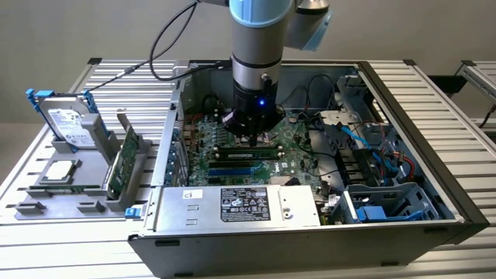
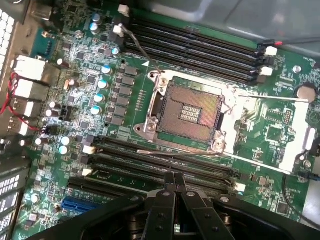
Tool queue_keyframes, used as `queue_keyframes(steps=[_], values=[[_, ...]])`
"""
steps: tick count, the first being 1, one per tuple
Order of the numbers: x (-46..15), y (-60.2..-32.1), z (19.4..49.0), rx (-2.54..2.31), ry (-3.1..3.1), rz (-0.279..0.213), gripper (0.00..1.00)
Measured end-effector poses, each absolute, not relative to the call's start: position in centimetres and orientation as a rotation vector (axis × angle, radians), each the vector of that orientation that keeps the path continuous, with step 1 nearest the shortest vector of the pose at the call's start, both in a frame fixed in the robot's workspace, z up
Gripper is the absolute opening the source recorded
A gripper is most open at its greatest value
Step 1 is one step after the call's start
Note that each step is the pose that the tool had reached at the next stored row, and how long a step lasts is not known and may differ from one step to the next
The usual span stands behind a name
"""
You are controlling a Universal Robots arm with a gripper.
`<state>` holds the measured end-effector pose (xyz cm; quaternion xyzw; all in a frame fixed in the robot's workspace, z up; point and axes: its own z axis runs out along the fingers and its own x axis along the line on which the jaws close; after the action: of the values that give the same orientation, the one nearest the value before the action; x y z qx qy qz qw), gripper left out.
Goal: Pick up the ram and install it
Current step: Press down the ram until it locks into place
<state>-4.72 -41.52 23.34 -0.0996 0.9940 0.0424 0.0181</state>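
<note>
Robotics lab/workshop: slatted aluminium table (image 1: 434,99) w/ opened PC case (image 1: 310,244) (hard drive (image 1: 66,119) in a fixture (image 1: 46,200)).

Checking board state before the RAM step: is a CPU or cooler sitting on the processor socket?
No: in the wrist view the processor socket lies bare in its metal frame, its contact field exposed, with no chip or cooler on it.

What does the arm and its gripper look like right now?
The arm is a silver-grey tube with a light blue joint cap at the top and a black cable looping off it. Its black wrist section shows a small blue light. The gripper has black metal fingers with screw holes.
</note>
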Motion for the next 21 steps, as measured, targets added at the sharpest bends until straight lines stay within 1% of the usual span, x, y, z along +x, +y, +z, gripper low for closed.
queue_keyframes(steps=[10, 17, 21], values=[[-4.72, -41.52, 23.32, -0.063, 3.099, 0.127, 0.11], [-4.72, -41.63, 23.37, 0.000, 3.178, 0.131, 0.11], [-4.72, -42.06, 23.95, 0.024, 3.191, 0.132, 0.11]])
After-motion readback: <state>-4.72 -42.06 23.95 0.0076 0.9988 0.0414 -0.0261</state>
